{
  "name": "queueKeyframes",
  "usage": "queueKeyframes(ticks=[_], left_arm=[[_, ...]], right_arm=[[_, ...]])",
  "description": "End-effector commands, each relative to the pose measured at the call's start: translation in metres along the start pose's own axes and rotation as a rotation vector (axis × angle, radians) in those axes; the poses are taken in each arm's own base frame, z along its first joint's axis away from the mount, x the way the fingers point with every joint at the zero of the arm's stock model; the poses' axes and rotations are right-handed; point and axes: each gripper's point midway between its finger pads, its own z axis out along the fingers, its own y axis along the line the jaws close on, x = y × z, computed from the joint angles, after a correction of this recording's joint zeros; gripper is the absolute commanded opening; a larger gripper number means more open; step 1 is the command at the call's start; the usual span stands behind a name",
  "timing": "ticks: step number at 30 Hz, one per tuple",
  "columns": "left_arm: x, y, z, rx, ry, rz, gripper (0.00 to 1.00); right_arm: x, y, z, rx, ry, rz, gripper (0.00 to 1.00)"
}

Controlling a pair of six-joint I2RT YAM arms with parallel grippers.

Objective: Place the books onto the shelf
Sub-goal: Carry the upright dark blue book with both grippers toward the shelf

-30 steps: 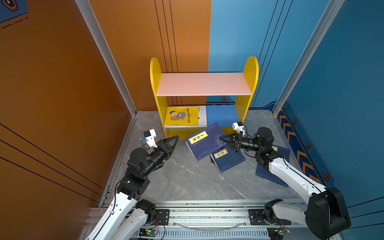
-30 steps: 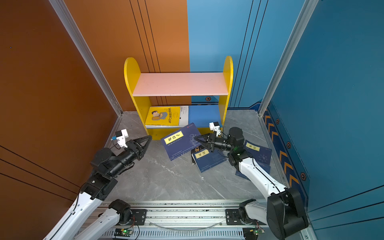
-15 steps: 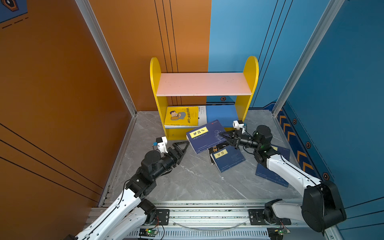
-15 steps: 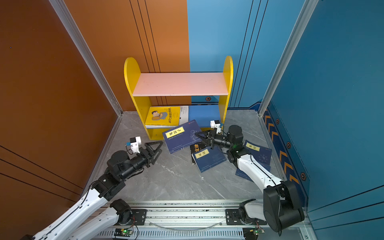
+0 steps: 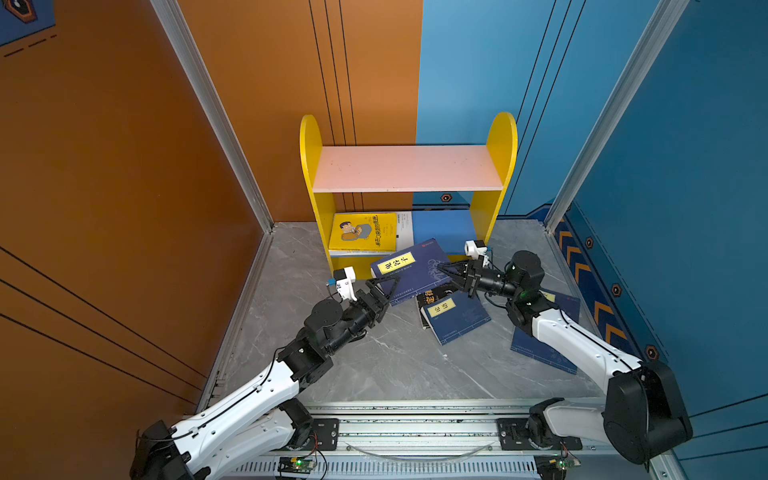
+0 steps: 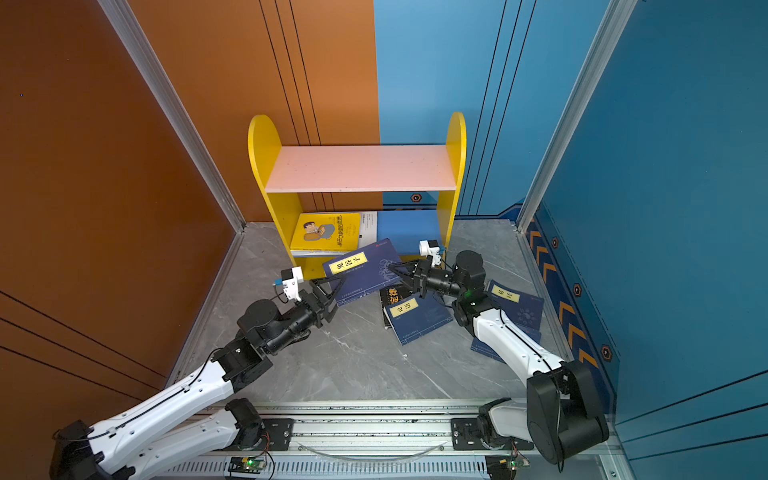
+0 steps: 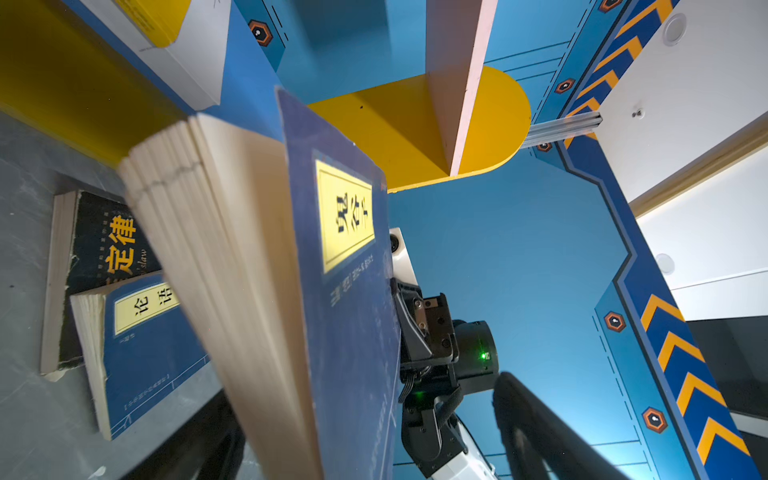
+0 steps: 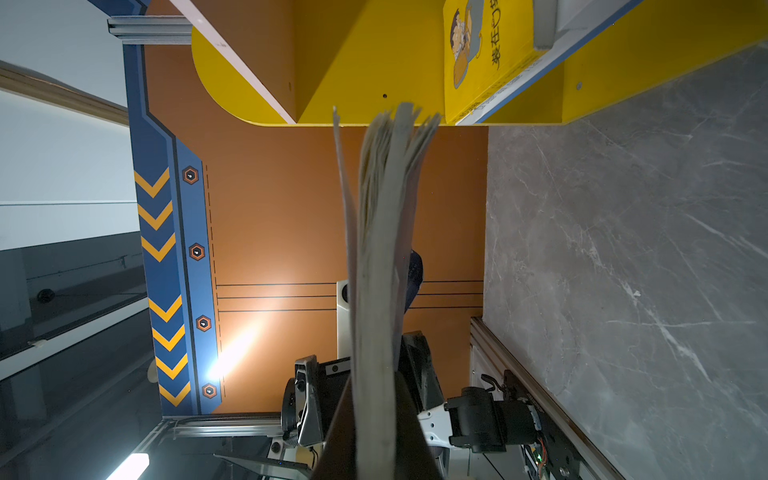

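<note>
**Held up, hardly moved, met from the left**

Compared with a second ago, find the navy paperback with a yellow title label (image 5: 415, 270) still held above the grey marble-patterned floor (image 5: 395, 365) and hardly moved. Find also the left gripper (image 5: 392, 291) brought in from the left, with jaws gone from nearly closed to wide apart.

In both top views, see the right gripper (image 5: 443, 269) clamped tight on that book's right edge. Holds it tilted, far corner at the front of the small two-tier shelf (image 5: 503, 145) with yellow round-topped side panels, pink upper board and blue lower board. Note the left gripper's spread fingers at the book's near-left corner; cannot tell whether touching. On the lower board, left side, find the yellow paperback with a cartoon man (image 5: 361, 232) atop a white paperback (image 5: 405, 226). On the floor just near of the held book, spot a black paperback with orange characters (image 5: 428, 297) partly under a second navy paperback (image 5: 457, 318). Farther right, see more navy paperbacks (image 5: 540, 353) beneath the right arm.

From the left wrist, see the held book (image 7: 353, 332), pages fanned, standing between two dark fingers, neither pressed to it.

From the right wrist, see its page edges (image 8: 378, 291) running away from between closed fingers, toward the shelf (image 8: 332, 62).
</note>
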Motion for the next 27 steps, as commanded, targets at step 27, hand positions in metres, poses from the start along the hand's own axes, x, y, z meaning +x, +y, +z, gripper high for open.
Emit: queueKeyframes(ticks=[27], left_arm=[[-0.034, -0.014, -0.017, -0.030, -0.099, 0.052, 0.53]], right_arm=[[0.048, 0.015, -0.014, 0.087, 0.141, -0.156, 0.12]])
